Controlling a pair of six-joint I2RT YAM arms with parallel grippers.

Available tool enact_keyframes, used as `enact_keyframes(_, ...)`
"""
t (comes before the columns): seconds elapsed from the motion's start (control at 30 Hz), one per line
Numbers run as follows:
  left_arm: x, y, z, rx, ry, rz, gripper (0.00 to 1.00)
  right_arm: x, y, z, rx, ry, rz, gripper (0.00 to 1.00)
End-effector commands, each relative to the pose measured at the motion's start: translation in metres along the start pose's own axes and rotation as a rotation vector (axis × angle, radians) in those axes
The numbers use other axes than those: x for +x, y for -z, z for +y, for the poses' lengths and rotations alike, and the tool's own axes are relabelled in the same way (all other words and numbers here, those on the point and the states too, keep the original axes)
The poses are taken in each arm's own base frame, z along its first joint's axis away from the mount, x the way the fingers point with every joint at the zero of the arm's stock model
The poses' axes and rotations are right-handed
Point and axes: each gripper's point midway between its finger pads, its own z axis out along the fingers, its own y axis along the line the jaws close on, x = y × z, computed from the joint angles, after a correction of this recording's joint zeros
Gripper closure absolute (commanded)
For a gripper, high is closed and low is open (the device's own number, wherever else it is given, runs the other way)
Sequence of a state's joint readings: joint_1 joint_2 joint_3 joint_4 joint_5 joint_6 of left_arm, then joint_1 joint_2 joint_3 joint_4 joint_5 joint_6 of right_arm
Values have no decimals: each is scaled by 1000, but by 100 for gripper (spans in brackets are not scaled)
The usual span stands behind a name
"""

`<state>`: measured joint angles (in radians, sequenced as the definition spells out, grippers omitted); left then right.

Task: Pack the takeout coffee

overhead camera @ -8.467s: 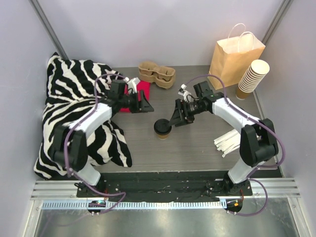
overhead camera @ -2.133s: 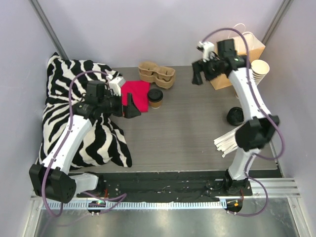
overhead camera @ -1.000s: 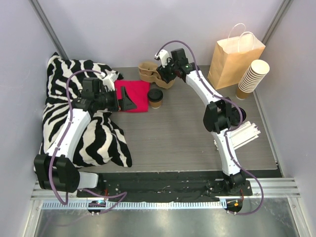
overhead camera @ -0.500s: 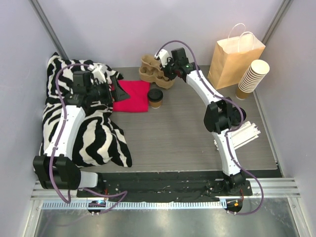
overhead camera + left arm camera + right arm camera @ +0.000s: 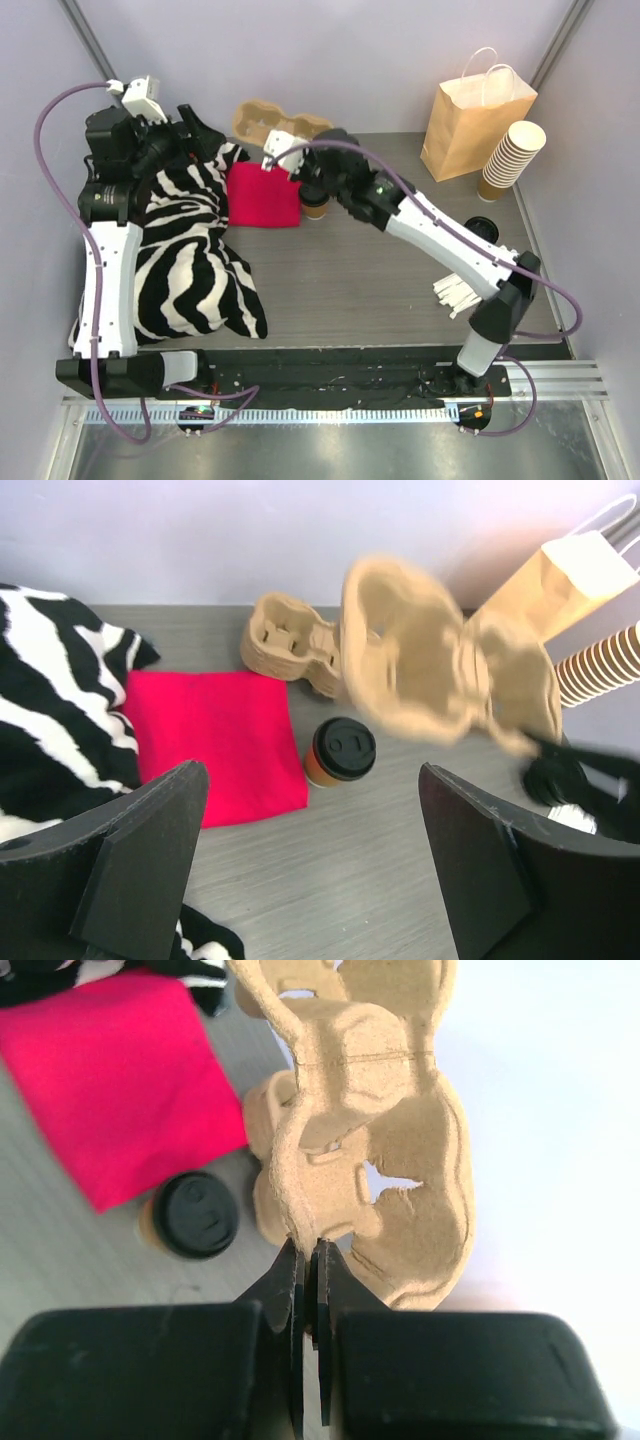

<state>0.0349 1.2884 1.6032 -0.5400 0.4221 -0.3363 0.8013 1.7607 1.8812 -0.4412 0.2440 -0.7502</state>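
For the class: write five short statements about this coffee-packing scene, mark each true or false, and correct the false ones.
1. The right gripper is shut on a pulp cup carrier. True.
2. The takeout coffee is inside the paper bag. False: it stands on the table beside the red cloth.
3. The left gripper is open and holds nothing. True.
4. The coffee has no lid. False: its black lid is on.
5. The paper bag lies flat. False: it stands upright.
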Motion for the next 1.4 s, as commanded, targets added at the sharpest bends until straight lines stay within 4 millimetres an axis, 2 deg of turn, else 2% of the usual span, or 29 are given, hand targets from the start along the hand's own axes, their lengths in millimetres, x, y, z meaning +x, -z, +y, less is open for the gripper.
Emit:
enact_keyframes(0.0, -26, 30, -7, -54, -36, -78, 12, 20, 40, 8, 145, 51, 137, 99)
enact_keyframes(0.03, -21, 32, -8, -52, -22, -60, 12, 20, 46, 11, 161, 48, 133, 99)
enact_keyframes(0.07, -19, 35, -15, -22, -21, -54, 14, 28, 48, 25, 148, 68, 152, 99)
enact_keyframes(0.1, -12, 37, -16, -12, -15, -43, 15, 26, 60, 23, 173, 63, 148, 99)
enact_keyframes(0.2, 1, 43, -20, 9, 17, -25, 19, 36, 66, 23, 203, 57, 165, 99)
enact_keyframes(0.3, 16, 41, -29, 76, 73, 7, 26, 34, 73, 19, 225, 33, 140, 99)
enact_keyframes(0.37, 19, 38, -34, 110, 116, 10, 32, 31, 76, 21, 225, 24, 123, 99)
enact_keyframes(0.5, 18, 29, -38, 143, 162, 22, 35, 29, 81, 27, 218, 19, 104, 99)
enact_keyframes(0.63, 21, 19, -51, 254, 189, 60, 37, 24, 87, 31, 217, 41, 72, 99)
enact_keyframes(0.93, 27, -2, -51, 316, 277, 87, 46, 19, 98, 36, 227, 61, 16, 99)
enact_keyframes(1.33, 59, -18, -48, 321, 354, 151, 45, 11, 99, 49, 182, 37, -18, 99)
enact_keyframes(1.37, 63, -20, -58, 349, 361, 166, 45, 11, 99, 51, 176, 38, -23, 99)
